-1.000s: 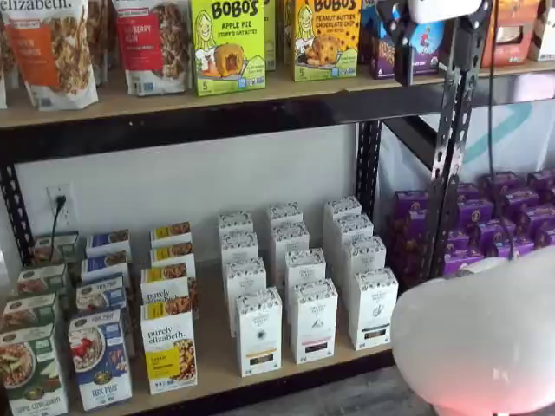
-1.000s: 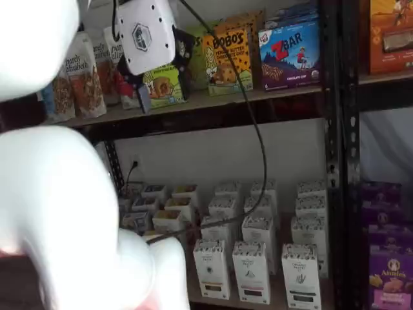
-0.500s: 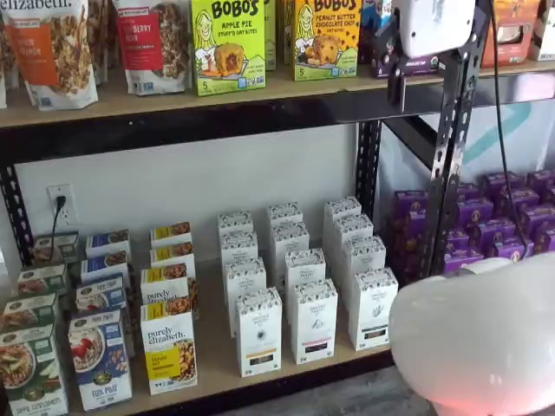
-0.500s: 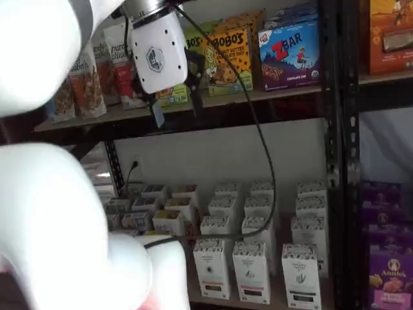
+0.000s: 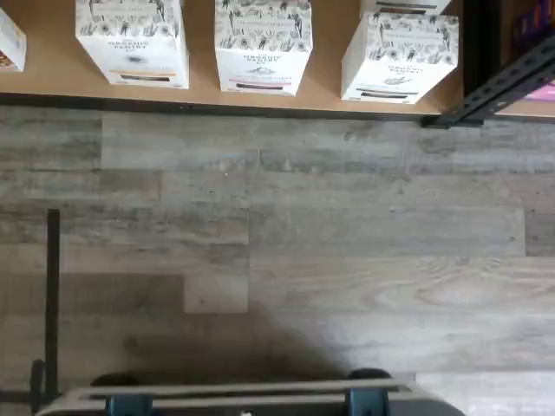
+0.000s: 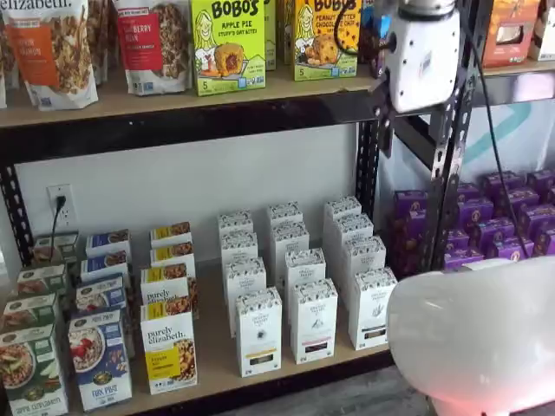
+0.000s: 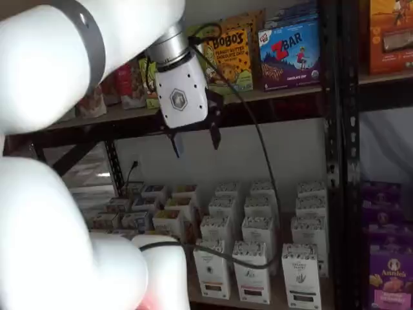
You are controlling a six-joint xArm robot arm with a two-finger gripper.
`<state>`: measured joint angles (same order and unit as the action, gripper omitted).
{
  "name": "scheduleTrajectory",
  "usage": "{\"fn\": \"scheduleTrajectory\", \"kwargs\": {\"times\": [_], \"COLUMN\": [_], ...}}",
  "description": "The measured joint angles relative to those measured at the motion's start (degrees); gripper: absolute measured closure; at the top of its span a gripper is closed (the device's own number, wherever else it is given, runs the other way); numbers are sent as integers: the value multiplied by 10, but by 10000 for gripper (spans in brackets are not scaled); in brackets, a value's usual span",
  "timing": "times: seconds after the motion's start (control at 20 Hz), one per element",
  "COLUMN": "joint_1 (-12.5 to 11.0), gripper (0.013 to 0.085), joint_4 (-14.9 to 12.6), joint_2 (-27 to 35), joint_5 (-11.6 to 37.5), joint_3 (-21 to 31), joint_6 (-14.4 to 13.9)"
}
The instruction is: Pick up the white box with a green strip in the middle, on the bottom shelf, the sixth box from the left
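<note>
The white box (image 6: 373, 308) with a green strip stands at the right end of the front row on the bottom shelf (image 6: 217, 347). It also shows in a shelf view (image 7: 301, 274) and in the wrist view (image 5: 399, 54). Two similar white cartons (image 6: 313, 319) (image 6: 258, 331) stand to its left. My gripper (image 7: 195, 147) hangs just below the upper shelf board, well above the white cartons. Its two black fingers are apart and hold nothing, so it is open. In a shelf view its white body (image 6: 423, 56) sits in front of the black upright.
Bobo's boxes (image 6: 227, 43) and granola bags line the upper shelf. Purple boxes (image 6: 512, 217) fill the right bay past the perforated upright (image 6: 447, 173). Coloured cartons (image 6: 100, 355) stand at the bottom shelf's left. The arm's white link (image 6: 477, 338) and a cable (image 7: 261, 155) hang in the foreground.
The gripper has come down from the upper shelf's goods to just below that shelf's board. Its fingers have stayed apart.
</note>
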<state>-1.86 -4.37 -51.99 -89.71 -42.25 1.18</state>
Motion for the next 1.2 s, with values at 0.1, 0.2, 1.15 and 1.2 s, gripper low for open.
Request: {"fn": "scheduleTrajectory", "kwargs": {"times": [0.1, 0.2, 1.15, 1.2], "joint_1": [-3, -14, -75, -78], "gripper": [130, 130, 130, 130], "joint_4": [-4, 2, -7, -14], "joint_2": [1, 3, 227, 243], "joint_5": [36, 79, 475, 495], "joint_3": [34, 69, 239, 242], "joint_6": [0, 7, 37, 34]}}
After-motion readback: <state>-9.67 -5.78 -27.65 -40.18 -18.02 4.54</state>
